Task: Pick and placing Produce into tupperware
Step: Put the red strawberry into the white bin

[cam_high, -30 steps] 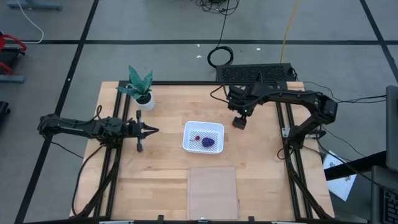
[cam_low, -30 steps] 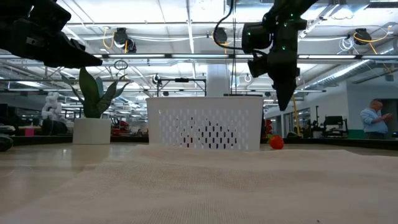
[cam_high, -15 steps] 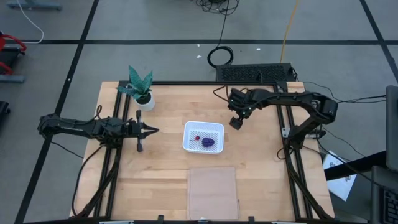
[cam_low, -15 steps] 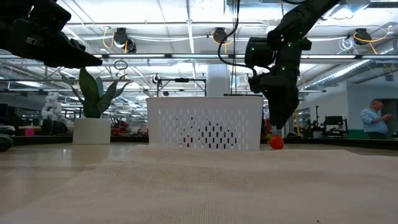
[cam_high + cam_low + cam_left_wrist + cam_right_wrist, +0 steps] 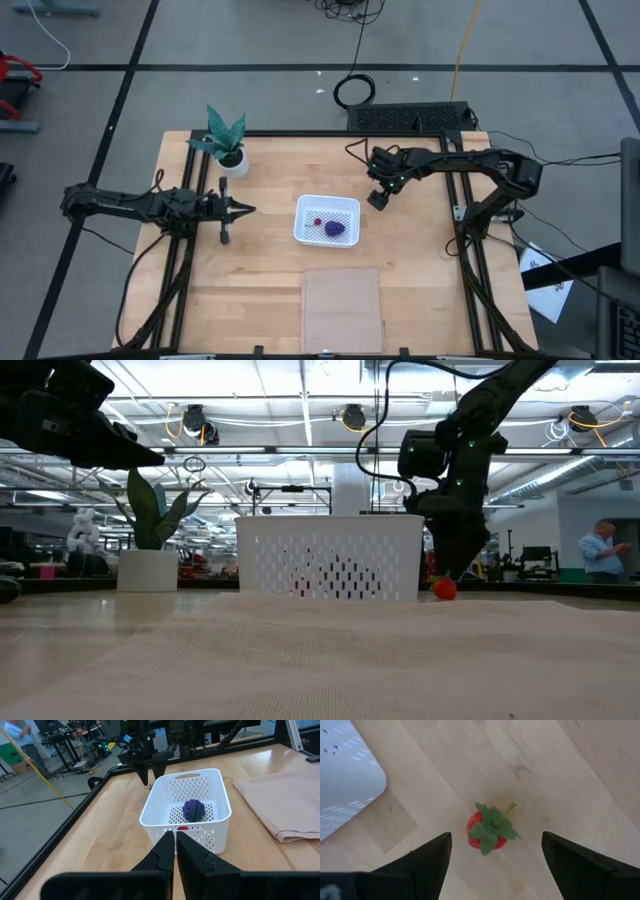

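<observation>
The white perforated tupperware (image 5: 327, 221) (image 5: 330, 558) (image 5: 187, 805) stands at mid table. In it lie a purple lumpy cluster (image 5: 334, 229) (image 5: 193, 810) and a small red piece (image 5: 317, 222) (image 5: 183, 827). A red toy strawberry (image 5: 490, 830) (image 5: 444, 589) with a green leafy top lies on the wood just right of the tupperware. My right gripper (image 5: 376, 200) (image 5: 455, 565) (image 5: 496, 840) hangs over it, pointing down and open, one finger on each side and neither touching. My left gripper (image 5: 250, 209) (image 5: 175, 840) waits shut, left of the tupperware.
A green potted plant (image 5: 226, 140) (image 5: 150, 550) stands at the far left of the table. A flat beige cloth (image 5: 342, 308) (image 5: 280, 805) lies near the table's near edge. A black device (image 5: 410, 117) sits at the far edge. A person (image 5: 603, 550) stands far behind.
My right gripper has come down toward the strawberry and shifted a little toward the table's left, nearer the tupperware. The strawberry, the tupperware and its contents have stayed where they were.
</observation>
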Controlling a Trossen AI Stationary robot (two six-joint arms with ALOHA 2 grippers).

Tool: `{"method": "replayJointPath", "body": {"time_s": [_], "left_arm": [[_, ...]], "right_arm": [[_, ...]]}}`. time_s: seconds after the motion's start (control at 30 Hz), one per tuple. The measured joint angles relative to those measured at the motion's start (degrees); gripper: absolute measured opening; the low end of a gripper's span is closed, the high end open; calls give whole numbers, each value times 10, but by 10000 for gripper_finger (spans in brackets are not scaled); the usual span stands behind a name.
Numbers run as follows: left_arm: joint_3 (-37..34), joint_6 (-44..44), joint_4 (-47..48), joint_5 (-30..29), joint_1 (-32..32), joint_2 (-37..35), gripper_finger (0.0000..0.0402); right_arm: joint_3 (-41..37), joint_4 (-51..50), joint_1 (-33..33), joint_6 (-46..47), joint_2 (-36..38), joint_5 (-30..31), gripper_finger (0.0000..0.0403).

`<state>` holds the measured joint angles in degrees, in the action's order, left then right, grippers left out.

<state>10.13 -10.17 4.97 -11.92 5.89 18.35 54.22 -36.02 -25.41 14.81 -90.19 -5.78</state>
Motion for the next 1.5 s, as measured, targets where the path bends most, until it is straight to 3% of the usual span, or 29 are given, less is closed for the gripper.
{"method": "replayJointPath", "body": {"time_s": [0.4, 0.67, 0.8, 1.23, 1.37, 1.5], "left_arm": [[0, 0, 1, 0, 0, 0, 21], [0, 0, 12, 0, 0, 0, 21], [0, 0, 13, 0, 0, 0, 21], [0, 0, 14, 0, 0, 0, 21], [-1, 2, 19, 0, 0, 0, 21], [-1, 2, 26, 0, 0, 0, 21]], "right_arm": [[2, 33, 0, -9, -72, 4, 302], [9, 27, 0, -26, -75, 5, 293], [22, 11, 0, -34, -78, 5, 253], [64, -16, 10, -65, -79, -5, 68], [64, -23, 15, -77, -79, -5, 47], [64, -23, 18, -81, -78, -6, 60]]}}
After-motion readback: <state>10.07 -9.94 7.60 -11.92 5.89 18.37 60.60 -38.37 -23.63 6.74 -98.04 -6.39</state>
